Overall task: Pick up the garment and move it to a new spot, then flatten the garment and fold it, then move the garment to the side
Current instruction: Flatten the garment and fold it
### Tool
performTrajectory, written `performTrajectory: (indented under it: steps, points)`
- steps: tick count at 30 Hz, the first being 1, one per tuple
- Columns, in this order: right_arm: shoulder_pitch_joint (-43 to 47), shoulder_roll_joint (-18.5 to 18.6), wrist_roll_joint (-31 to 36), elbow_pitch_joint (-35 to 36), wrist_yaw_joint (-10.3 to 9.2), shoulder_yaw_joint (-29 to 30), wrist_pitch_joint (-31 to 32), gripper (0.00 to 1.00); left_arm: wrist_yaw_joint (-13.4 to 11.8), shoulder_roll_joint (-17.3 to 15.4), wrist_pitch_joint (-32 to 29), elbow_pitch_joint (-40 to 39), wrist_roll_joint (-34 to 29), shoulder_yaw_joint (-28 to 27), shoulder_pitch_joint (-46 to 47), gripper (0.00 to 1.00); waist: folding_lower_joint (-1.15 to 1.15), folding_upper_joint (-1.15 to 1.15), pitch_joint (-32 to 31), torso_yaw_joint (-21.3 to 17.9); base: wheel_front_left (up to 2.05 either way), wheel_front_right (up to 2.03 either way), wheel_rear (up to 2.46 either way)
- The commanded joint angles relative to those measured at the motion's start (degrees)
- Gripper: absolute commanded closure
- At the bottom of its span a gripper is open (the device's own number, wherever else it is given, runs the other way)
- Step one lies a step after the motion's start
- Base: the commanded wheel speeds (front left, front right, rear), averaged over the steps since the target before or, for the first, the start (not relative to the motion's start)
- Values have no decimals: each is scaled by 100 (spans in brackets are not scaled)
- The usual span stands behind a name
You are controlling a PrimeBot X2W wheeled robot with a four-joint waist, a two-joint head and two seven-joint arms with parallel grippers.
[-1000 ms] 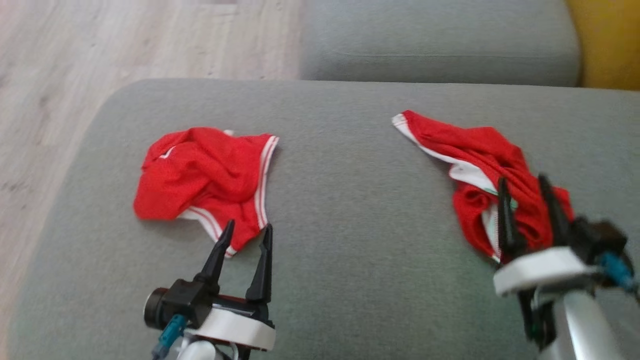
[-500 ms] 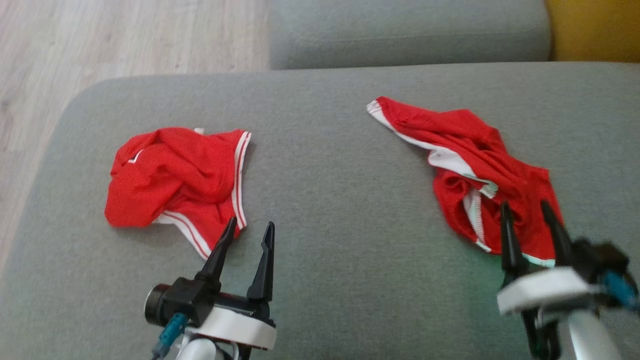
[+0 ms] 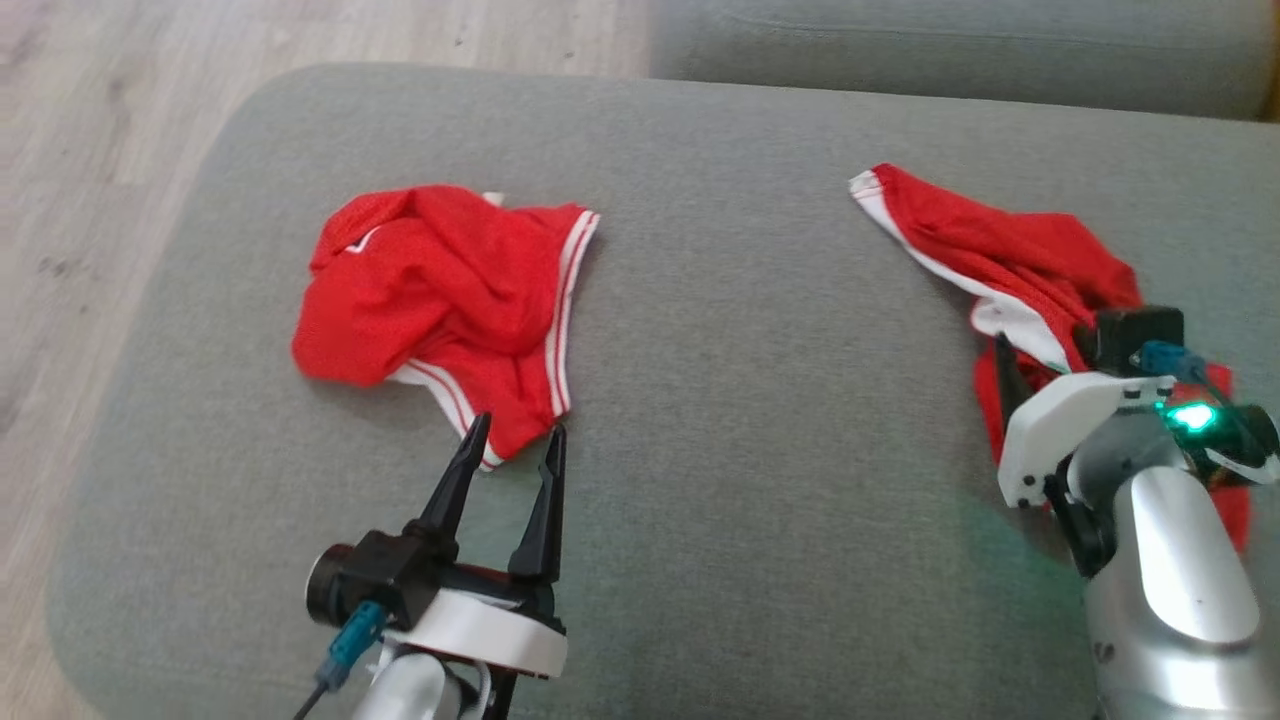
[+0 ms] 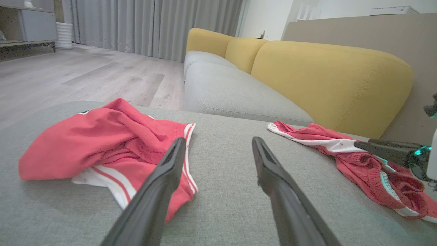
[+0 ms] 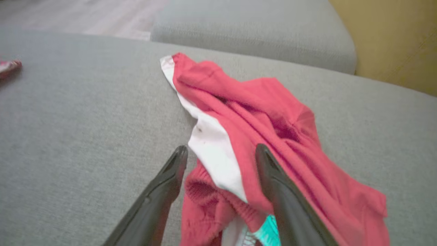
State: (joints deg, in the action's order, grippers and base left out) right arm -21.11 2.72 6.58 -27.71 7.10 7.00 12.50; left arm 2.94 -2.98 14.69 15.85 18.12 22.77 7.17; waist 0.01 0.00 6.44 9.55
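Cushion [image 3: 740,400] fabric in grey is presented as the work surface, and two crumpled red garments are laid on it, well apart. The left garment [image 3: 440,290], trimmed with white stripes along its hem, is located at the left of the cushion, towards the wooden floor [image 3: 90,150]. The right garment [image 3: 1010,245], marked by a broad white band, is located at the right, with one narrow end stretched out to the far left of its bulk. The left gripper [image 3: 518,428] is positioned at the near edge of the left garment; its two dark fingers are spread apart, nothing is held between them, and their tips are set just at the near corner of the striped hem. The right gripper [image 5: 221,148] is positioned over the near part of the right garment; its fingers are likewise spread and released, and in the right wrist view the white band is seen between them. Contact between these fingers and the cloth cannot be determined. A green light [image 3: 1190,417] is lit on the right wrist. A second grey seat cushion [image 3: 950,45] is located beyond the far edge, and a yellow backrest [image 4: 324,78] is seen behind it in the left wrist view.
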Motion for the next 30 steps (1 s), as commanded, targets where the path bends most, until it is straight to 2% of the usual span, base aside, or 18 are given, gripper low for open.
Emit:
performTrajectory:
  steps: [1, 4, 5, 6, 14, 21, 27, 30]
  points:
    - [-263, 16, 110, 82, 39, -55, 81, 0, -47, 9, 30, -170, 38, -109, 299, 0, -1, 0, 55, 104, 0, 0, 0]
    - [-382, 16, 364, -153, 39, 127, 203, 0, -74, 10, 30, -169, 72, -68, 310, 0, -1, 0, 71, 158, 0, 0, 0]
    - [-420, 16, 385, -233, 39, 146, 232, 31, -82, 10, 30, -167, 80, -52, 313, 0, -1, 0, 70, 173, 0, 0, 0]
    - [-471, 16, 374, -291, 39, 169, 229, 100, -88, 10, 30, -164, 87, -35, 313, 0, -1, 0, 64, 186, 0, 0, 0]
    - [-1084, 16, -319, -627, 39, -140, 356, 100, -162, 10, 30, -147, 196, 93, 222, 0, -1, 0, -225, 253, 0, 0, 0]
    - [-1997, 16, -1055, -896, 39, -453, 708, 100, -179, 10, 30, -172, 269, 243, 226, 0, -1, 0, -209, 428, 0, 0, 0]
    - [-2913, 16, -1261, -1604, 39, -223, 773, 100, -159, 10, 30, -175, 343, 363, 336, 0, -1, 0, -4, 812, 0, 0, 0]
    - [-3369, 16, -1117, -2124, 39, 26, 663, 100, -151, 10, 30, -155, 392, 461, 396, 0, -1, 0, 102, 1041, 0, 0, 0]
